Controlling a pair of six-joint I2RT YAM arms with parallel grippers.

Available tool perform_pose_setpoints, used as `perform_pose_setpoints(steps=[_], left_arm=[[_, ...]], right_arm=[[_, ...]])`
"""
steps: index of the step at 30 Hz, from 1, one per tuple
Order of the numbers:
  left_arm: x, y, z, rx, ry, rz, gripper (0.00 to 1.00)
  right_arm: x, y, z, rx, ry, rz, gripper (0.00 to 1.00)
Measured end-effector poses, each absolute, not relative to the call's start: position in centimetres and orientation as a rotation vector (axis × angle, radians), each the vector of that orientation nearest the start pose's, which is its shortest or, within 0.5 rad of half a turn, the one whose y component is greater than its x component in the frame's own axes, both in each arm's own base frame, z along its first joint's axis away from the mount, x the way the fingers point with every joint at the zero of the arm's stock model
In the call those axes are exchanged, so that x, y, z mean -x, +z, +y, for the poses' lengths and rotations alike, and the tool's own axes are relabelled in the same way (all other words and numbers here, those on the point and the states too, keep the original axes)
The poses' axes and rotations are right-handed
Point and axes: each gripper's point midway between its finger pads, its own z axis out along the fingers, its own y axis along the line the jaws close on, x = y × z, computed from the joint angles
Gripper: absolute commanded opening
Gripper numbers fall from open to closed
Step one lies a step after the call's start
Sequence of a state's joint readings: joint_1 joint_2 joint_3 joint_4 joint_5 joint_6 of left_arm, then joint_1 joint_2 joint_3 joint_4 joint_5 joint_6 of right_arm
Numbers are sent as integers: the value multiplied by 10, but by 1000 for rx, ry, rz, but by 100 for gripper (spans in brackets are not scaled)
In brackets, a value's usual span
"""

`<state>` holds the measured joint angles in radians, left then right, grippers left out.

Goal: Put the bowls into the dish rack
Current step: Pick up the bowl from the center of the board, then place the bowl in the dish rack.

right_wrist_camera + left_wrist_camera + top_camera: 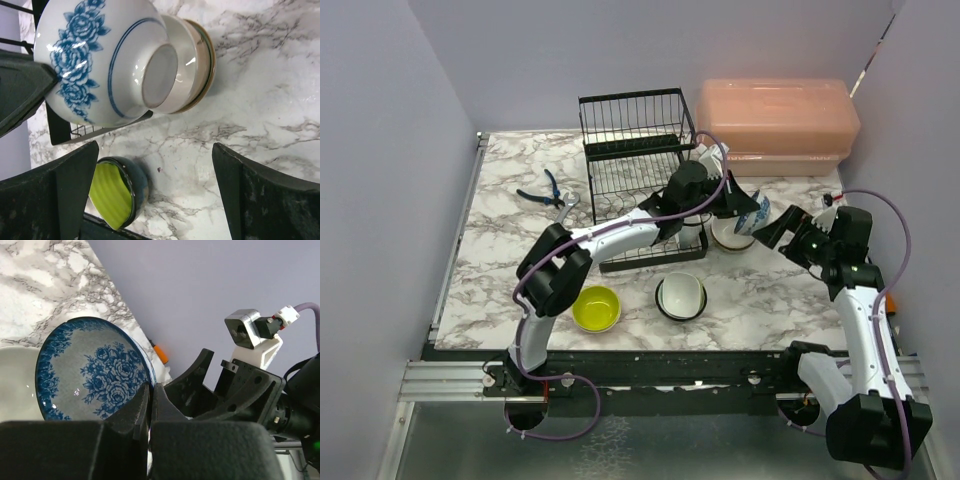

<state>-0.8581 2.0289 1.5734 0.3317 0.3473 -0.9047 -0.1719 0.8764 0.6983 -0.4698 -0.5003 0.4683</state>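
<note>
Blue-patterned bowl (pixel 90 375) in left claw (pixel 150 392) over beige bowl (pixel 202 55); dish rack (pixel 635 150) behind.

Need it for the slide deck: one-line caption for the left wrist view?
Left end effector shut on the rim of the tilted blue-patterned bowl, above the marble table.

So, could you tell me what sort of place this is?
Probably a robot test booth, not a real kitchen: plain purple walls box in a marble-look table holding a dish rack and pliers.
</note>
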Motion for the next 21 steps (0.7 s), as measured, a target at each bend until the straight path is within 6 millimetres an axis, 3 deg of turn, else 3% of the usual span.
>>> perform_pose_setpoints(steps=[7, 14, 21], left_arm=[[-329, 269, -501, -154, -1569, 1918, 0], [-336, 285, -473, -19, -1542, 1891, 0], [-341, 284, -444, 105, -1495, 1890, 0]], right_arm=[[-282, 191, 55, -372, 647, 2146, 100], [-285, 212, 104, -159, 621, 2142, 100], [-296, 227, 138, -25, 549, 2101, 100]])
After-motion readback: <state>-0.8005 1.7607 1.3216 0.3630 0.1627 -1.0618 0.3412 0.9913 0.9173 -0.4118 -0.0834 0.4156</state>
